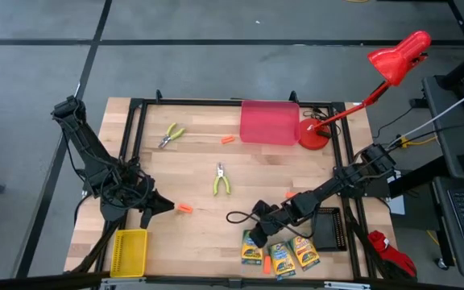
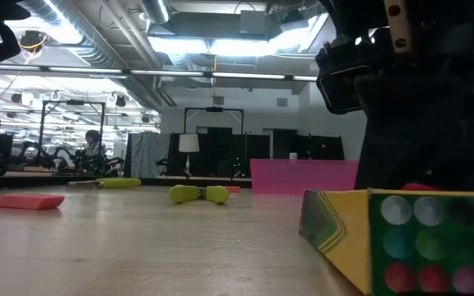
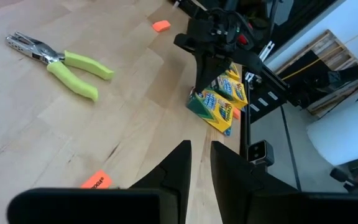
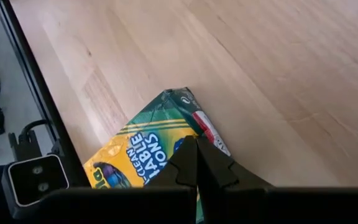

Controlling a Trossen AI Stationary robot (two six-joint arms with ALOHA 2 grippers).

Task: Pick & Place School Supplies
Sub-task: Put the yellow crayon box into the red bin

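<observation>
Wooden counter [image 1: 208,221] under me, black frame round it, workshop bg w/ bright ceiling lights in the low view. Right end effector [image 1: 258,227] is down low at the near-right part of the counter, fingers pressed together, nothing between them; its tips sit right over the leftmost crayon box [image 4: 148,152], and I can't tell if they're touching it. Three crayon boxes [image 1: 280,254] lie side by side near the front edge, btw the yellow bin [image 1: 129,251] and the black bin [image 1: 329,229]. Left end effector [image 1: 167,207] hangs over the near-left area, fingers a bit apart, gripping nothing, an orange stick [image 1: 185,209] just beside it. One pair of pliers [image 1: 221,180] lies mid-counter, the other pliers [image 1: 170,135] sit toward the far-left. Another orange stick is next to the red bin [image 1: 269,122] at the far side. Red desk lamp [image 1: 377,76] stands at the far-right corner.
</observation>
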